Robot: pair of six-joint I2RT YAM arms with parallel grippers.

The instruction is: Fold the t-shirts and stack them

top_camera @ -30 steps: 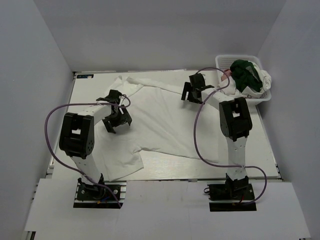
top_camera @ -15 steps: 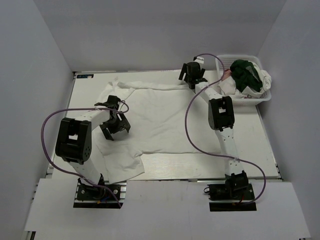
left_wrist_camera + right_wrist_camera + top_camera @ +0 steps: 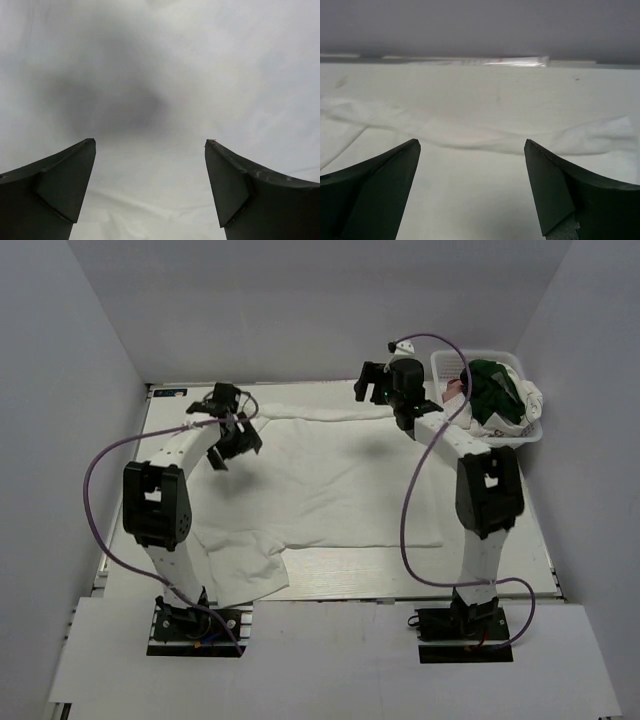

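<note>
1. The white shirt (image 3: 320,480) lies spread across the middle of the table (image 3: 520,540). Its far edge is rolled into a ridge, and its near-left corner is bunched and wrinkled by the near edge.
2. The left gripper (image 3: 232,445) is held over the shirt's far-left part. Its fingers are spread wide with nothing between them, and only cloth is seen below them in the wrist view. The cloth is not touched.
3. The right gripper (image 3: 368,390) is held high over the shirt's far edge, well above the ridge. Its fingers are likewise wide and empty.
4. The step in hand is judged to be the taking of the far edge at both ends for a first fold. The rolled ridge should be pinched low, so that a single layer is caught at each end rather than the whole roll. Both ends should then be lifted and carried together, so that the fold line stays straight. The bunched near-left corner is best smoothed before any fold is laid over it, or the wrinkle would likely be trapped.
5. The basket (image 3: 447,362) stands at the far right, close beside the spread shirt. A green shirt (image 3: 490,385) is heaped on top in it, with pink cloth (image 3: 453,388) at its left and white cloth (image 3: 456,416) below. Nothing has yet been stacked.
</note>
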